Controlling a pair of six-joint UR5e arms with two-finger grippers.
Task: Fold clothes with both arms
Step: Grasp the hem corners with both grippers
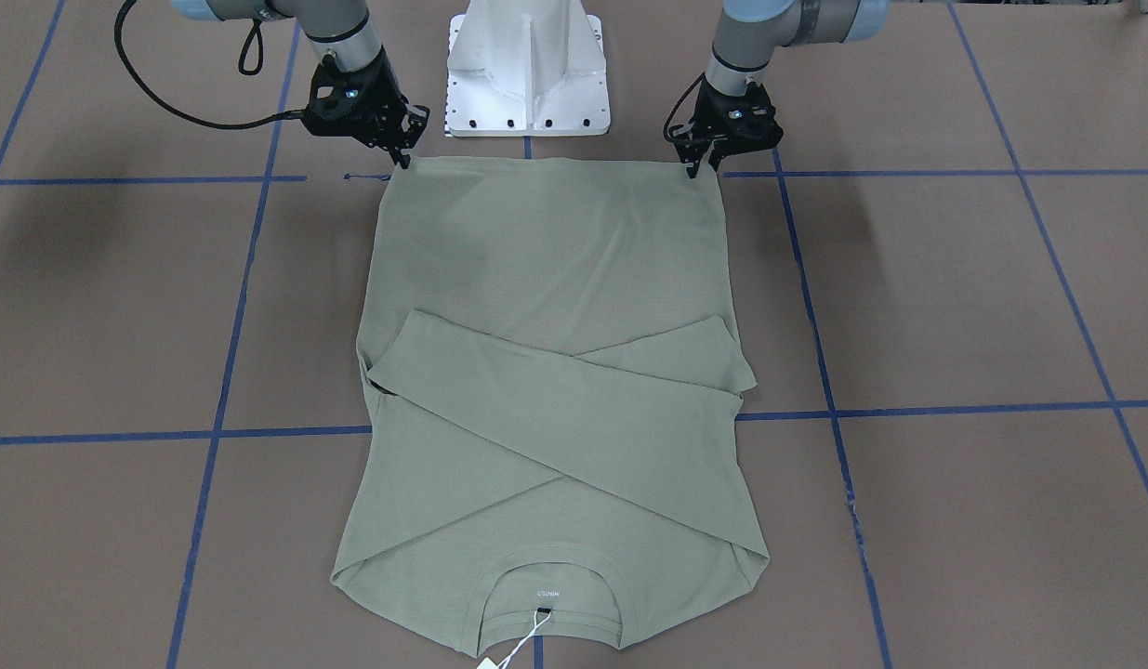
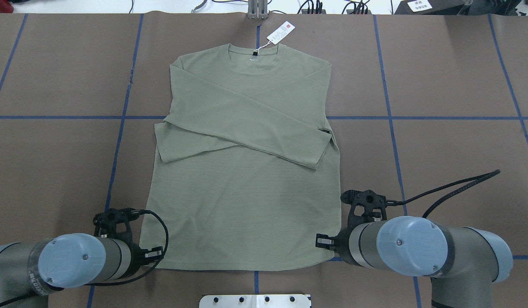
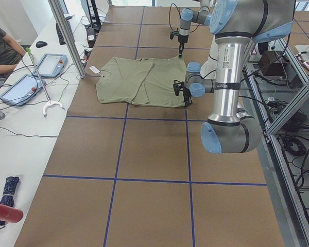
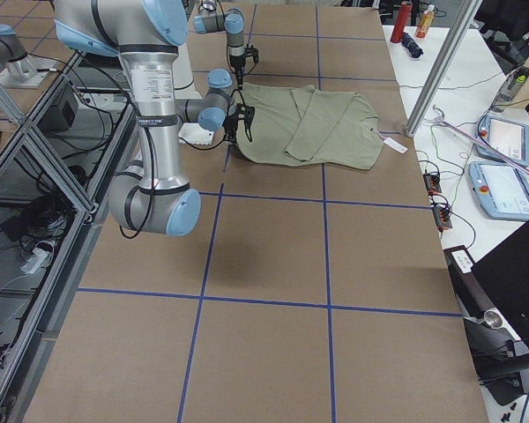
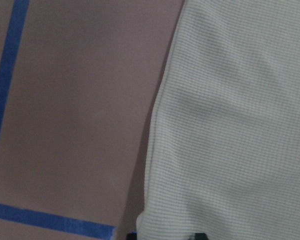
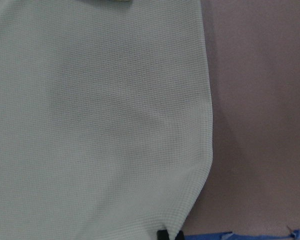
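Observation:
The sage-green shirt [image 1: 555, 279] [image 2: 242, 179] lies flat on the brown table with both sleeves crossed over its chest and its neck at the far side. A white hang tag [image 2: 281, 32] trails from the collar. My left gripper [image 1: 704, 169] [image 2: 154, 255] sits at one corner of the bottom hem, and its fingers are still closing on the cloth. At the opposite hem corner my right gripper [image 1: 404, 160] [image 2: 325, 241] is pinched on the cloth. Both wrist views show shirt fabric [image 5: 230, 125] [image 6: 90, 125] running down to a black fingertip at the bottom edge.
The white pedestal base [image 1: 527, 74] stands just behind the hem, between the arms. Blue tape lines [image 2: 387, 117] grid the brown table. A side bench holds tablets [image 3: 51, 64] and cables, with a person's arm [image 3: 0, 51] beside it.

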